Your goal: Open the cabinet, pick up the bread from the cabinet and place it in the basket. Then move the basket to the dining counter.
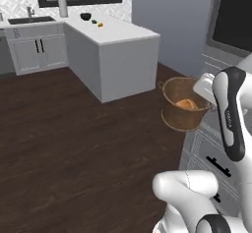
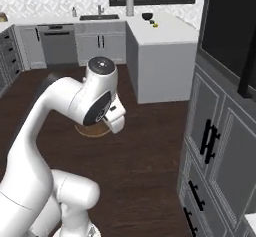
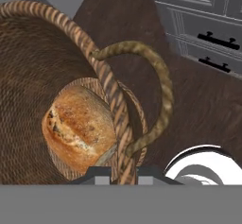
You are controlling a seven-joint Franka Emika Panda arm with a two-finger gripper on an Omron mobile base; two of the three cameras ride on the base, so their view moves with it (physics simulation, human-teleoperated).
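The brown woven basket hangs in the air above the dark wood floor, beside the grey cabinet fronts. Its rim sits between my fingertips, so my gripper is shut on the basket wall, next to the hoop handle. The golden-brown bread lies on the basket's bottom, and I see the bread over the rim too. A sliver of the basket peeks out under my forearm. The dining counter, white-topped with plain grey sides, stands across the floor at the back.
A black bowl, a green item and a small orange fruit sit on the dining counter's far end. Grey cabinet fronts with black handles line the right. A sink worktop runs along the back wall.
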